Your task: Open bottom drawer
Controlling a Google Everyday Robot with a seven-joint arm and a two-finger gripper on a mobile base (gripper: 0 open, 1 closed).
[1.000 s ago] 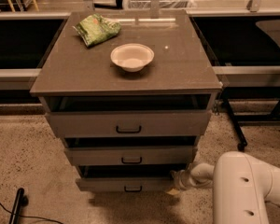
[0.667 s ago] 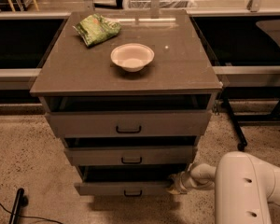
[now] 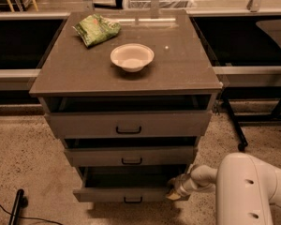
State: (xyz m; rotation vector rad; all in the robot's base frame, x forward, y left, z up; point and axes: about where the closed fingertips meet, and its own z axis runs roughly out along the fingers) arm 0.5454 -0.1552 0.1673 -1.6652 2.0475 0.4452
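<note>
The bottom drawer point(image 3: 112, 194) is the lowest of three grey-brown drawers, with a small black bar handle point(image 3: 132, 200). It stands pulled out further than the two drawers above, and its dark inside shows. My gripper point(image 3: 175, 190) is at the drawer's right front corner, at the end of my white arm point(image 3: 248, 191) that comes in from the lower right. It touches or sits right against that corner.
On the cabinet top point(image 3: 178, 64) lie a white bowl point(image 3: 132, 56) and a green snack bag point(image 3: 97, 28). The top drawer point(image 3: 129, 123) and middle drawer point(image 3: 130, 156) are slightly open. A black cable and post point(image 3: 16, 207) lie on the floor at lower left. Black table legs point(image 3: 234, 125) stand at right.
The bottom drawer has slid further out toward me, and my gripper has moved with its right front corner. The camera view is unchanged.
</note>
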